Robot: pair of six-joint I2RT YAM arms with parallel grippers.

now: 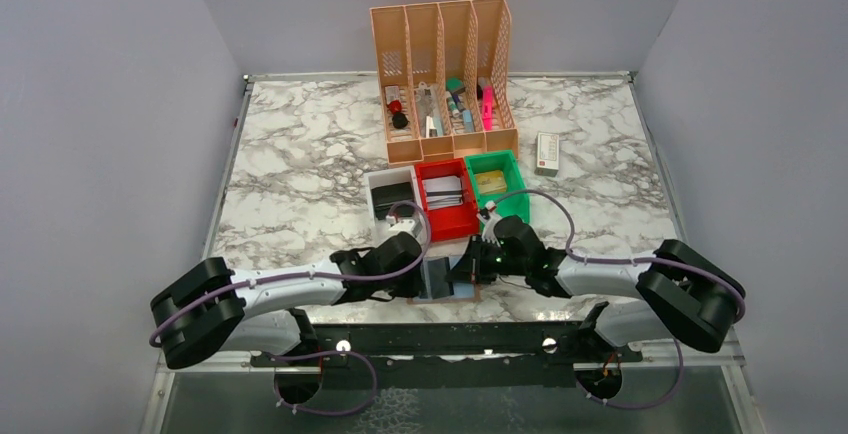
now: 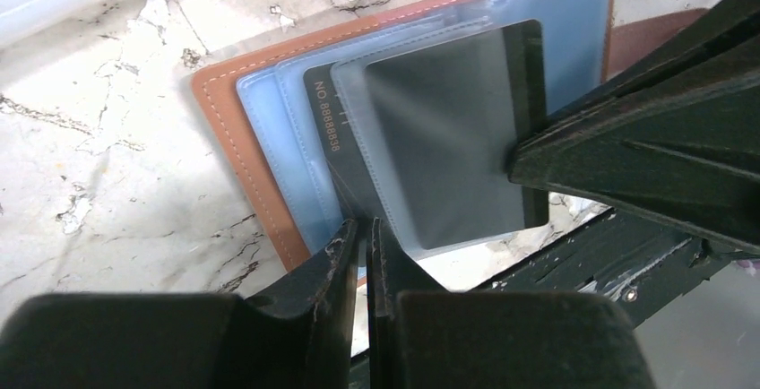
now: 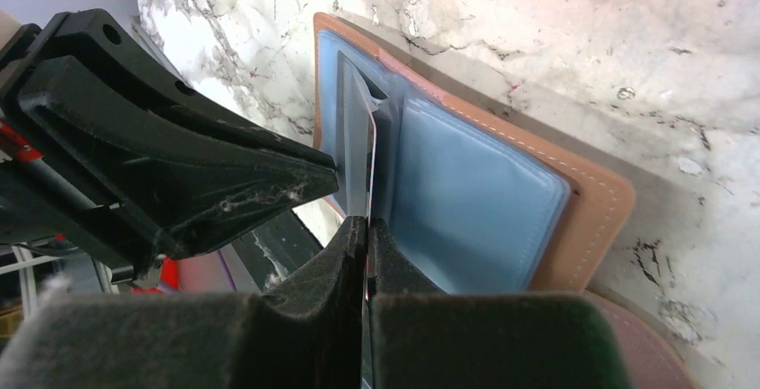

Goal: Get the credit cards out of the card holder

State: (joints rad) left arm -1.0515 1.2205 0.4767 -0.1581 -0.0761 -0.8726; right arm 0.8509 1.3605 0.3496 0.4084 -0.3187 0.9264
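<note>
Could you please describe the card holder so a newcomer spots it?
On the marbled table, find where the left gripper and right gripper meet. The card holder lies there: flat, stitched tan-brown border around bluish pockets, unlike the bins behind.

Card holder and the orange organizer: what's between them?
The red bin sits between card holder and orange organizer; top external view shows it.

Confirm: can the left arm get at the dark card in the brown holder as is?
Likely yes. The left hand is shut on the near corner of the dark card, with nothing between. The right hand pinches the same leaf of the card holder, which could hinder pulling.
</note>
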